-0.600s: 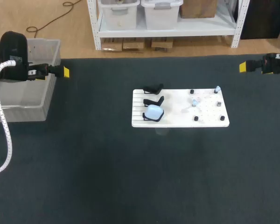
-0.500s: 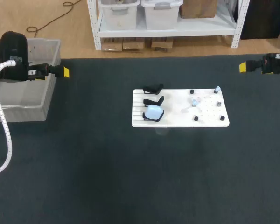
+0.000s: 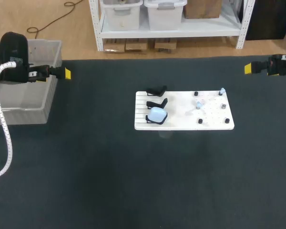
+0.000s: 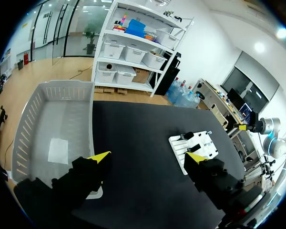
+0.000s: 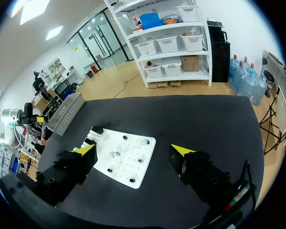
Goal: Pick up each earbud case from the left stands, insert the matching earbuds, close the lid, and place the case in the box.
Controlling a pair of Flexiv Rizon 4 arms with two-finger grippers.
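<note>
A white board (image 3: 181,125) lies mid-table with three black stands on its left part. The nearest stand holds a light blue earbud case (image 3: 157,114); the other two stands (image 3: 157,96) are bare. Two pale blue earbuds (image 3: 199,104) sit on pegs on the board's right part. The grey box (image 3: 43,102) stands at the table's far left. My left gripper (image 3: 66,73) hangs open by the box's right side, nothing between its fingers. Equally open and empty, my right gripper (image 3: 248,68) hovers at the far right, well away from the board. The right wrist view shows the board (image 5: 128,174) ahead of the right gripper (image 5: 134,149).
Several black pegs (image 3: 200,121) dot the board's right part. From the left wrist, the empty box (image 4: 57,119) lies under and ahead of the left gripper (image 4: 148,157), and the board (image 4: 202,148) is farther off. Dark mat (image 3: 133,181) covers the table.
</note>
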